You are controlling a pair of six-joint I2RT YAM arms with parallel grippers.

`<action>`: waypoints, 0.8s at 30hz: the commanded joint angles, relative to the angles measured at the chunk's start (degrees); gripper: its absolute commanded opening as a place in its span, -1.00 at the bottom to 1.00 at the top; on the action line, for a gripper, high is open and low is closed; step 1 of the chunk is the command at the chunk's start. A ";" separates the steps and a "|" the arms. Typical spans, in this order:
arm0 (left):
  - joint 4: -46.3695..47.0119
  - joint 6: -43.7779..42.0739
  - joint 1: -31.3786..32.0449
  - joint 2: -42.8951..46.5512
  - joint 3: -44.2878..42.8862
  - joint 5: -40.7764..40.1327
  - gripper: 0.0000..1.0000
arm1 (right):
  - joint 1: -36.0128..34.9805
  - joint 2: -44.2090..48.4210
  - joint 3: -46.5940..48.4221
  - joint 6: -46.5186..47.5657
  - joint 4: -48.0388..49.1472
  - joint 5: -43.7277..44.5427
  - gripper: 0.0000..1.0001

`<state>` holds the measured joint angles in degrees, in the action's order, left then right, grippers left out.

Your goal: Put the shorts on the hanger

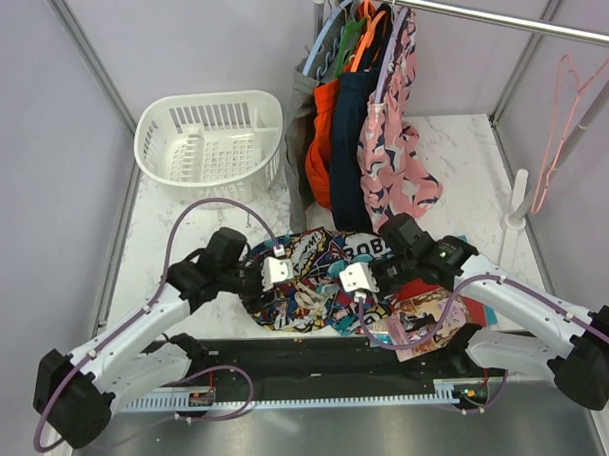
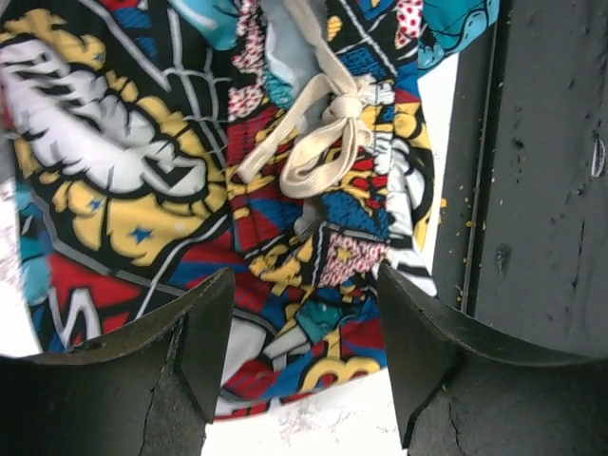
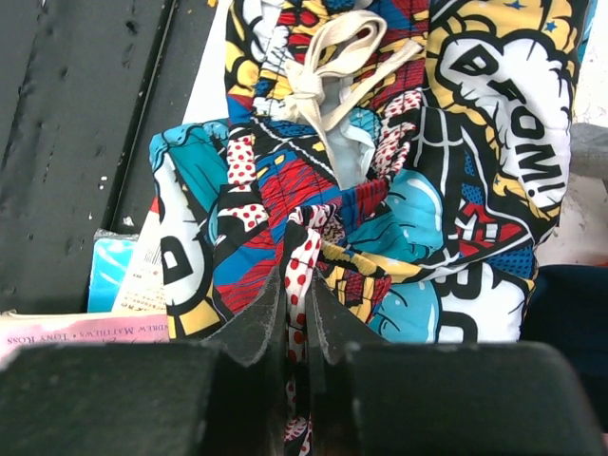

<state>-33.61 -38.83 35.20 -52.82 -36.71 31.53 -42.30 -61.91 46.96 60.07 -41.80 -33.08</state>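
Lying crumpled on the marble desk (image 1: 184, 217), just behind the black mat (image 1: 319, 353) at the near edge, the comic-print shorts (image 1: 306, 278) spread left to right between the two arms. Their waistband and knotted cream drawstring (image 2: 323, 142) are turned toward the mat.

The right fingers (image 3: 256, 323) are pressed together on a raised fold of the cloth, a red-dotted ridge pinched between them, a little to the right of the drawstring. The left fingers (image 2: 204, 332) stand wide apart, hanging over the left part of the shorts with the drawstring ahead of them; whether their tips touch the cloth cannot be told.

The pale-pink wire hanger (image 1: 561, 129) hangs well apart from all this, up at the far right on a slanted rod, behind and above the right arm. It lies right and rearward of the shorts, so the right arm is plainly the nearer one. The lift will probably have to carry the shorts rightward and up, with the waistband held spread between both arms.
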 commanded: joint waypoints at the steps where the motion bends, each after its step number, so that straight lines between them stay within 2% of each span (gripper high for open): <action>1: 8.99 4.98 2.33 -6.32 -2.75 -2.26 0.33 | -1.20 3.28 -1.43 4.78 -1.61 -0.23 -0.72; 3: 9.96 6.74 2.77 -11.92 -5.72 -2.44 0.26 | -1.55 4.60 -2.40 5.58 -2.14 0.29 -0.71; 6: 12.76 8.42 3.73 -15.64 -8.02 -4.10 0.19 | -1.90 5.66 -3.28 6.90 -3.28 0.91 -0.71; 9: 14.44 5.71 5.66 -19.59 -8.73 -6.13 0.12 | -2.17 6.10 -3.89 7.25 -3.46 1.35 -0.70; 15: 18.66 4.20 9.18 -26.01 -8.47 -9.98 0.11 | -2.26 6.71 -4.24 8.21 -4.52 1.88 -0.67; 20: 21.74 3.15 9.45 -29.53 -7.94 -14.65 0.10 | -2.26 8.38 -5.03 8.92 -5.57 2.67 -0.61; 23: 17.97 1.57 9.54 -28.58 -7.68 -14.66 -0.18 | -2.26 9.52 -6.09 9.18 -6.01 3.28 -0.52; 24: 16.83 0.69 9.54 -26.31 -6.89 -14.04 -0.48 | -2.17 9.79 -6.26 9.27 -6.01 3.37 -0.52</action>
<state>-16.14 -34.30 44.47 -82.26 -43.75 18.79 -44.31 -53.95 41.91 67.57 -46.15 -29.63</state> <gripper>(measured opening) 0.450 0.233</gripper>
